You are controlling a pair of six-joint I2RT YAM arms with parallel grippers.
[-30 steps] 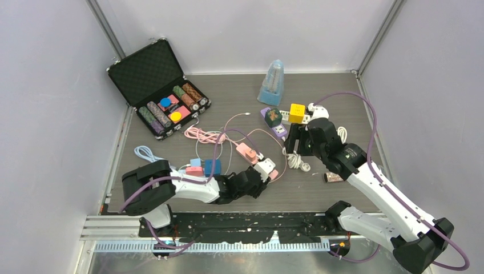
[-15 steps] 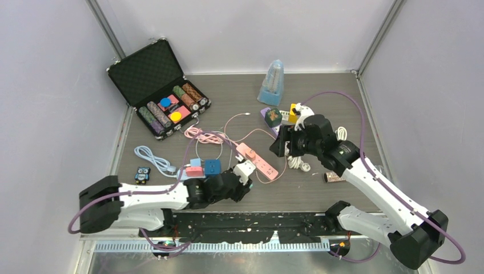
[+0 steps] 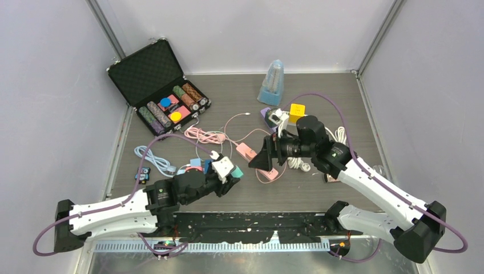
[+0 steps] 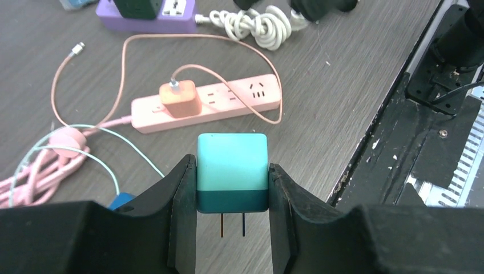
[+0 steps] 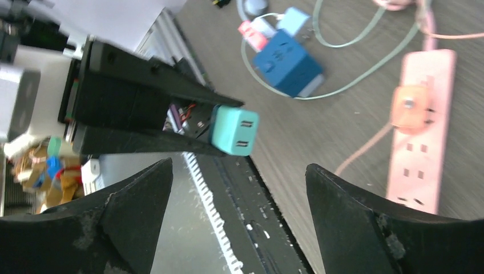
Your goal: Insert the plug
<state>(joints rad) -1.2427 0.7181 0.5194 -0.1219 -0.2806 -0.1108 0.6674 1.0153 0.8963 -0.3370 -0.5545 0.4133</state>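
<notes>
My left gripper (image 3: 233, 173) is shut on a teal cube plug (image 4: 232, 165), held above the table with its two prongs pointing back toward the wrist camera. The plug also shows in the right wrist view (image 5: 234, 130). The pink power strip (image 4: 211, 105) lies ahead of it on the table, with an orange adapter (image 4: 178, 97) plugged in near its left end and free sockets to the right. My right gripper (image 3: 263, 157) is open and empty, hovering over the strip (image 3: 261, 161); the right wrist view shows the strip (image 5: 419, 154) to the right.
An open black case of poker chips (image 3: 160, 85) stands at the back left. A blue metronome (image 3: 273, 83), a purple strip (image 3: 274, 123) and a yellow cube (image 3: 297, 112) are at the back. A white coiled cable (image 3: 297, 161), a blue adapter (image 5: 288, 63) and pink cables (image 3: 202, 135) lie nearby.
My left gripper has drawn back to the left, away from the pink strip. My right gripper has swung left and come over the strip.
</notes>
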